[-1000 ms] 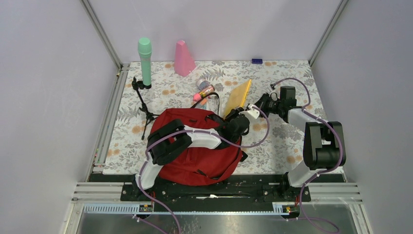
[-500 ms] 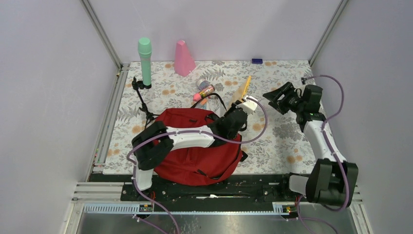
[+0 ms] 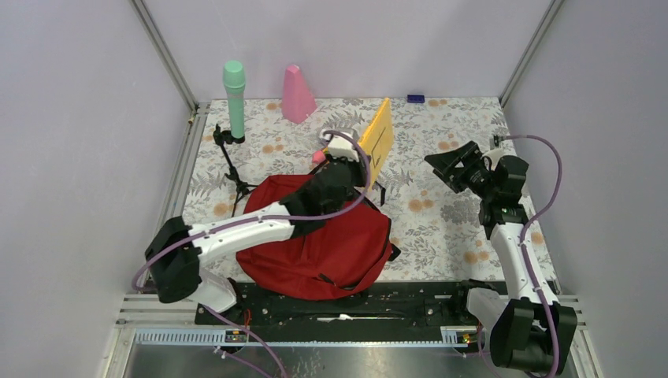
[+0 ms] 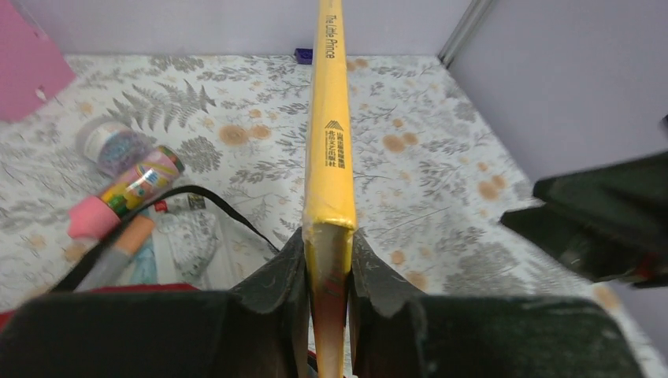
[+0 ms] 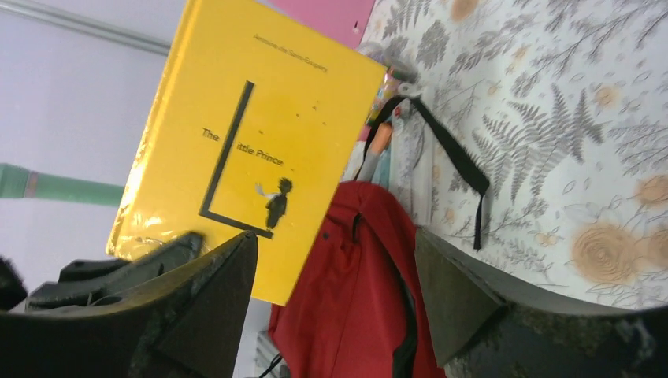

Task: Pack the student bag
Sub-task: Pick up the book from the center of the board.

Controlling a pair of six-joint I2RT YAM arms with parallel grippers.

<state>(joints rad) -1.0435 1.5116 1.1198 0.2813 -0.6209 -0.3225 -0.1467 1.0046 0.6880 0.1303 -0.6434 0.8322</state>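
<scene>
A lab test booth: plain lilac walls [image 3: 354,39], aluminium frame posts [image 3: 163,51], flower-print table cover [image 3: 441,236].

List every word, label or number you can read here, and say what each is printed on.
"The Little Prince": on the spine of the thin yellow hardcover book, left wrist view.
"The Little Prince": on the same book's front cover, right wrist view.
Small line along the cover's top edge: too small to read.
Logo and small print lower on the spine: too blurred to read.
Label on the colourful tube: unreadable.
</scene>
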